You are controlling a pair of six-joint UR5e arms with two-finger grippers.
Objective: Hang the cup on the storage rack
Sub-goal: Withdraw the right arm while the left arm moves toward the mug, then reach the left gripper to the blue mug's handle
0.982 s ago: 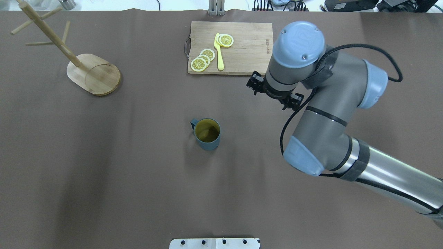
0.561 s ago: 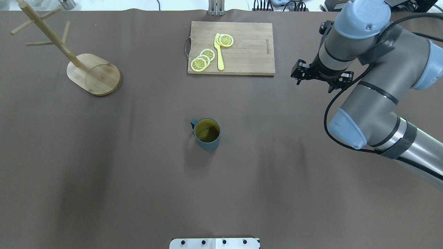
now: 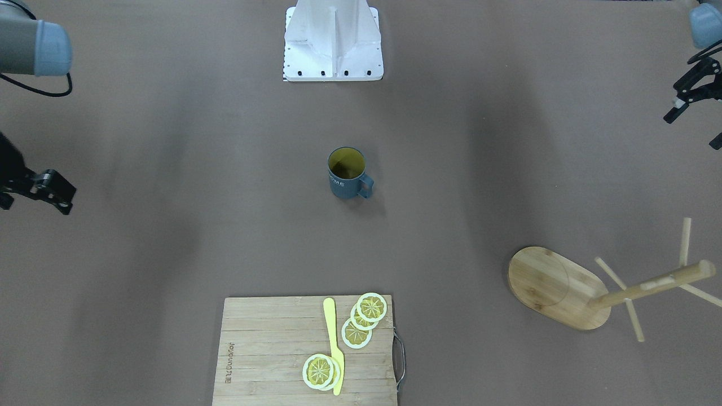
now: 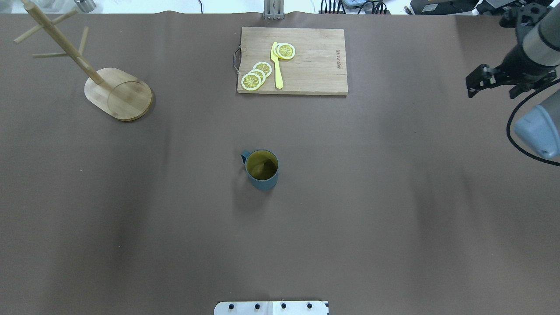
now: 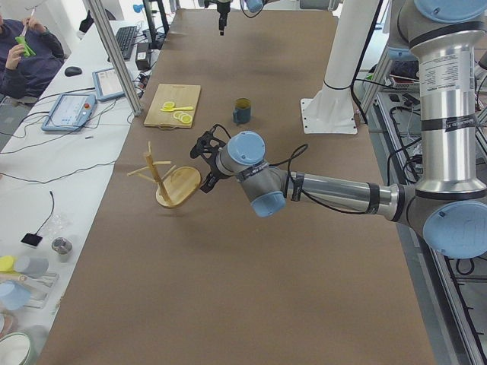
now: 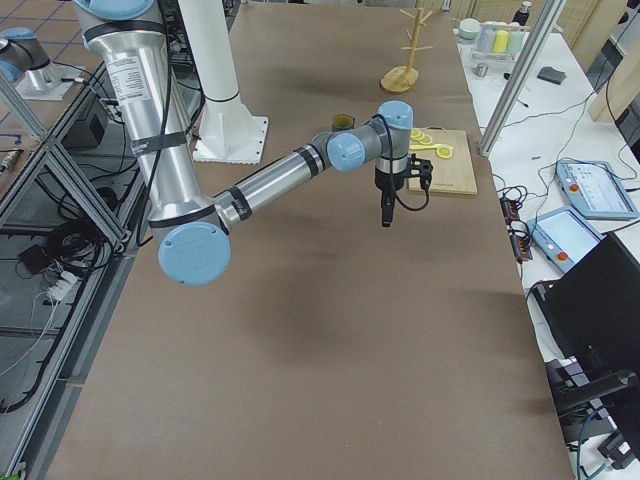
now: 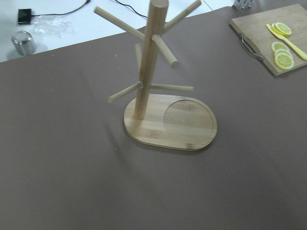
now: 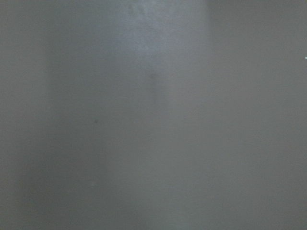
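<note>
The dark teal cup [image 4: 261, 169] with a yellow inside stands upright mid-table, its handle toward the far left; it also shows in the front view [image 3: 346, 180]. The bamboo storage rack [image 4: 118, 93] stands at the table's far left corner and fills the left wrist view [image 7: 153, 86], with bare pegs. My right gripper [image 4: 493, 87] hangs at the table's far right edge, open and empty, far from the cup. My left gripper [image 3: 696, 121] is open and empty, in the air near the rack, and also shows in the exterior left view [image 5: 204, 156].
A rectangular bamboo cutting board [image 4: 315, 65] with lemon slices and a yellow knife [image 4: 277, 65] lies at the far middle. The white base plate [image 4: 271, 308] is at the near edge. A small metal tin [image 7: 23, 42] sits beyond the table's brown cover.
My right arm has swung from beside the cutting board out to the table's right edge. The cup and the rack have not moved.
</note>
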